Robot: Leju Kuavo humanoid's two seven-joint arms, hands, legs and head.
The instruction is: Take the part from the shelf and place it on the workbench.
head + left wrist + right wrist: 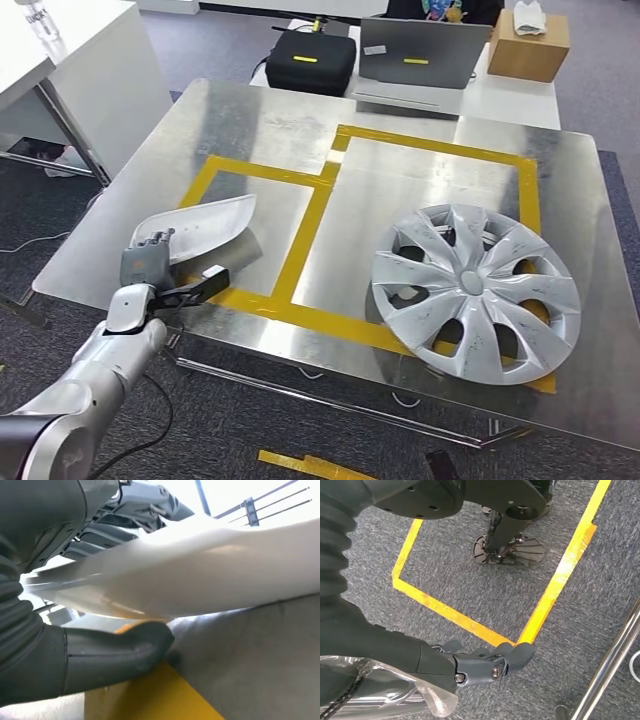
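Note:
The part (215,224) is a long, pale silver curved shell lying low over the left yellow-taped square (226,170) of the metal workbench (256,120). My left hand (147,265) grips the part's near-left end, at the bench's front-left corner. In the left wrist view the part (226,575) runs between the dark fingers (124,515) and the thumb (113,655), whose tip touches the yellow tape (166,695). My right hand (486,665) hangs over grey carpet with its fingers stretched out and nothing in them.
A silver hubcap (475,290) lies in the right taped square, overlapping its front tape. Behind the bench stand a black case (311,60), a laptop (419,55) and a cardboard box (528,45). A white table (75,70) is at the far left. Yellow floor tape (561,570) crosses the carpet.

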